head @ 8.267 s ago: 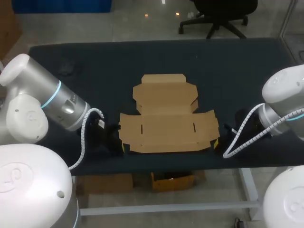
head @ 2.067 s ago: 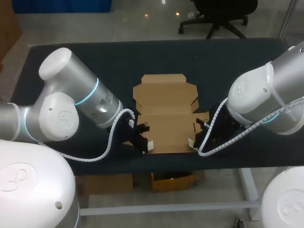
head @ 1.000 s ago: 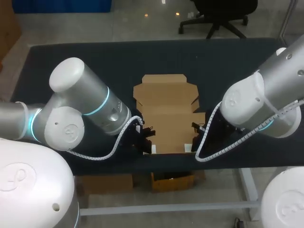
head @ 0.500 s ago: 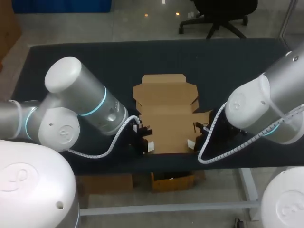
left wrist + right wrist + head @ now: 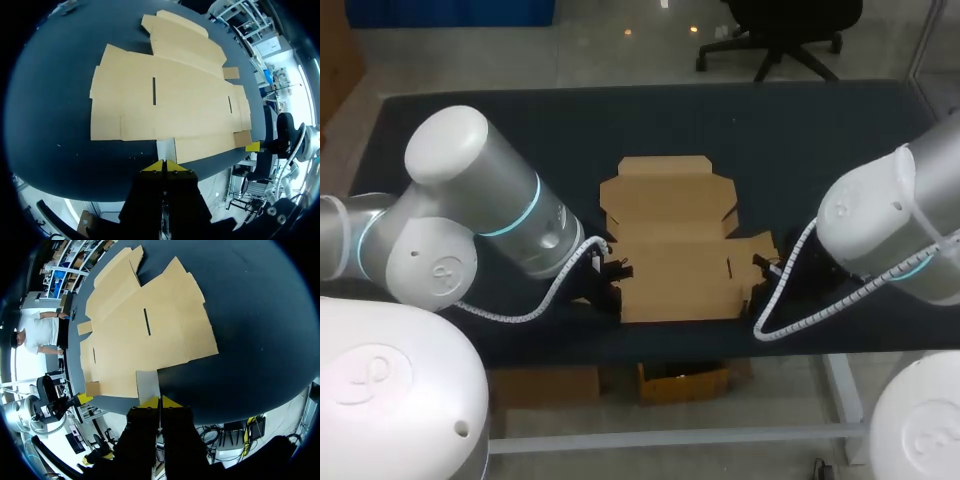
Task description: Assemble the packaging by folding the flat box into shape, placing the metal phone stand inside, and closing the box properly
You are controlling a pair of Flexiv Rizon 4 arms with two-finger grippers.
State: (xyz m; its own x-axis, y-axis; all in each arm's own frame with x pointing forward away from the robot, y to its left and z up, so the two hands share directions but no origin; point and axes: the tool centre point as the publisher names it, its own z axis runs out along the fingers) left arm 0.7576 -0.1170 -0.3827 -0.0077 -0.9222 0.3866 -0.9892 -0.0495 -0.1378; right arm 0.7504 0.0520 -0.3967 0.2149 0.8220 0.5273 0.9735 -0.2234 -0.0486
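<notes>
My left gripper (image 5: 164,166) and right gripper (image 5: 160,401) are closed, tips pinching the flat box's (image 5: 675,245) near tabs (image 5: 166,149) just ahead, presumably to lever them up.

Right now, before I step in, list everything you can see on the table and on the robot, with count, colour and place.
flat box: one, brown cardboard, lying unfolded at the middle of the table.
table: one, dark top, under the box.
metal phone stand: none in view.
left arm: one, white and silver, coming in from the left towards the box's near left corner.
right arm: one, white and silver, coming in from the right towards the box's near right corner.
left gripper: one, yellow tips, shut on a pale tab at the flat box's near edge.
right gripper: one, yellow tips, shut the same way on the near edge at the other side.
</notes>
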